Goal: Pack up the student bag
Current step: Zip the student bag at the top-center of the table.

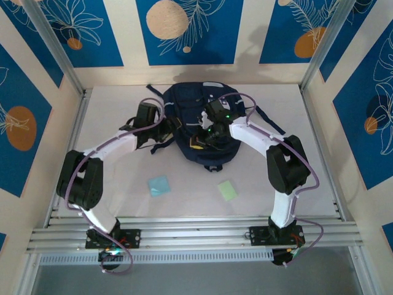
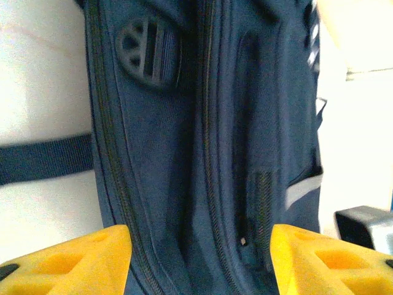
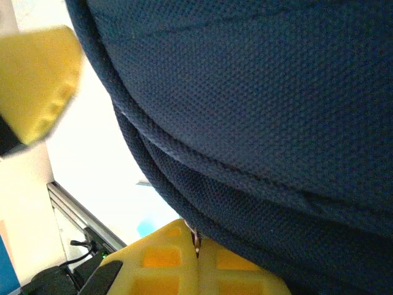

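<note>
Navy student bag (image 1: 187, 101), seemingly flat, mid-table

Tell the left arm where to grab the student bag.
Pinch the fabric ridge beside the zipper on the left side of the student bag, coming from the left, where the open fingers of the left gripper straddle it. It runs lengthwise between them, so closing should gather a fold.

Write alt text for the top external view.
A navy student bag lies on a white table; the left claw is at its left side, the right claw over its middle. A blue square and a green square lie nearer.
</note>
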Motion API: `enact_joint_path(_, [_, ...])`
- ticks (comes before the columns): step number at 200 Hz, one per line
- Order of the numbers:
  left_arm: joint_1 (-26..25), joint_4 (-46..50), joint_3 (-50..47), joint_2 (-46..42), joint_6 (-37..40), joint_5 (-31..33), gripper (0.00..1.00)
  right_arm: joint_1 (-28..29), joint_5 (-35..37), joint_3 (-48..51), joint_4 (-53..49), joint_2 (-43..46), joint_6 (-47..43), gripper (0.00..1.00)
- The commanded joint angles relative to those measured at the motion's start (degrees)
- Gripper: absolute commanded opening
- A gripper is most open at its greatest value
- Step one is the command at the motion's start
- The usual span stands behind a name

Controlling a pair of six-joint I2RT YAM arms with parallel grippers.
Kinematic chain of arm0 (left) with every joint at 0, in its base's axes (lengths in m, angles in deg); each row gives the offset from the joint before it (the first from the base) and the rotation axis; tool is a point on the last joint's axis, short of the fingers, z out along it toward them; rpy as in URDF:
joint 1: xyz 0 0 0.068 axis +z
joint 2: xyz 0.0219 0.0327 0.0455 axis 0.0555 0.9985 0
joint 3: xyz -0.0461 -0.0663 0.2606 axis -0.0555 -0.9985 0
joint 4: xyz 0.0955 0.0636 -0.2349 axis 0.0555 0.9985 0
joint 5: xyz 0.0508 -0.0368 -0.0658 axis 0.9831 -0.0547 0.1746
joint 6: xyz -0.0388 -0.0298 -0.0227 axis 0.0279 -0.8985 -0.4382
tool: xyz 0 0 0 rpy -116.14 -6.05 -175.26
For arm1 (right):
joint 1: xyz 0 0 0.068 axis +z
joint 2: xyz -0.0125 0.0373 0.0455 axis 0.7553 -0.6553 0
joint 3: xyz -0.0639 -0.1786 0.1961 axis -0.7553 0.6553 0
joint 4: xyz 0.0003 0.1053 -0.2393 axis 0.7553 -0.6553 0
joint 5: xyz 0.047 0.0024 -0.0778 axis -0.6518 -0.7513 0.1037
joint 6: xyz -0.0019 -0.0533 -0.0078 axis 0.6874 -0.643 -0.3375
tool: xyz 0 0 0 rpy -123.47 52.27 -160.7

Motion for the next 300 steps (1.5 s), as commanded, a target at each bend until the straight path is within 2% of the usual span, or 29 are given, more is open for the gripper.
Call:
enact_joint_path(1, [-2.2, -4.0, 1.0, 1.9, -3.0, -1.7, 0.6, 1.3, -4.3, 0.4, 2.8, 1.7, 1.9, 0.0])
enact_joint_path(21, [-4.1, -3.8, 4.1, 5.7, -1.6, -0.7, 0.57, 1.8, -4.9, 2.0, 2.0, 3.2, 2.6, 0.0])
enact_joint_path(28, [-4.7, -4.6, 4.6, 6.9, -1.6, -0.6, 0.51, 1.9, -4.9, 2.4, 1.4, 3.8, 2.6, 0.0])
enact_joint_path(35, [-5.1, -6.5, 4.8, 7.9, -1.9, -0.8, 0.41, 2.1, -4.8, 2.8, 0.8, 4.3, 2.6, 0.0])
enact_joint_path(46, [-5.6, -8.2, 5.0, 9.2, -2.4, -0.6, 0.17, 2.2, -4.6, 3.3, -0.5, 4.9, 2.5, 0.0])
enact_joint_path(57, [-5.7, -9.2, 4.9, 9.7, -2.6, -0.5, 0.0, 2.2, -3.7, 3.6, -3.1, 5.2, 1.5, 0.0])
enact_joint_path(89, [-5.0, -7.9, 3.6, 6.6, 0.8, 1.8, 0.0, 0.5, 4.7, 4.4, -15.7, 5.9, -6.8, 0.0])
enact_joint_path(120, [-2.8, -5.7, 1.7, 3.8, 2.7, 1.4, 0.0, -6.1, 17.7, 7.3, -24.2, 9.0, -12.9, 0.0])
enact_joint_path(168, [-1.3, -3.5, 0.8, 2.5, 4.2, 0.8, 0.0, -15.6, 37.8, 5.6, -25.7, 9.7, -17.2, 0.0])
enact_joint_path(187, [-0.4, -3.6, 1.0, 2.8, 4.1, 0.8, 0.0, -18.2, 41.9, 4.3, -25.7, 8.4, -18.4, 0.0])
enact_joint_path(199, [0.2, -3.7, 1.5, 3.2, 4.2, 1.1, 0.0, -18.5, 41.7, 4.1, -25.2, 8.6, -19.8, 0.0])
enact_joint_path(211, [0.9, -3.8, 2.7, 4.1, 4.9, 1.8, 0.0, -17.6, 38.3, 4.8, -24.0, 9.5, -21.6, 0.0])
enact_joint_path(233, [3.1, -3.4, 6.7, 7.1, 6.4, 2.8, 0.0, -14.6, 24.8, 7.2, -20.5, 11.0, -24.3, 0.0])
enact_joint_path(263, [5.3, 2.6, 16.9, 12.4, 8.5, 2.7, 0.0, -9.0, 8.2, 9.4, -12.3, 11.7, -20.3, 0.0])
enact_joint_path(268, [5.4, 4.4, 18.5, 12.9, 8.9, 2.9, 0.13, -8.1, 6.1, 9.4, -10.4, 11.4, -19.1, 0.0])
enact_joint_path(275, [5.4, 7.1, 20.6, 13.0, 9.9, 3.8, 0.39, -6.7, 3.6, 9.2, -7.7, 10.7, -17.5, 0.0])
enact_joint_path(279, [5.4, 8.7, 21.6, 13.0, 10.5, 4.4, 0.49, -6.0, 2.5, 8.9, -6.2, 10.2, -16.5, 0.0])
enact_joint_path(300, [5.4, 13.9, 22.2, 11.0, 12.9, 6.1, 0.69, -2.9, 0.4, 5.2, -1.2, 6.5, -12.3, 0.0])
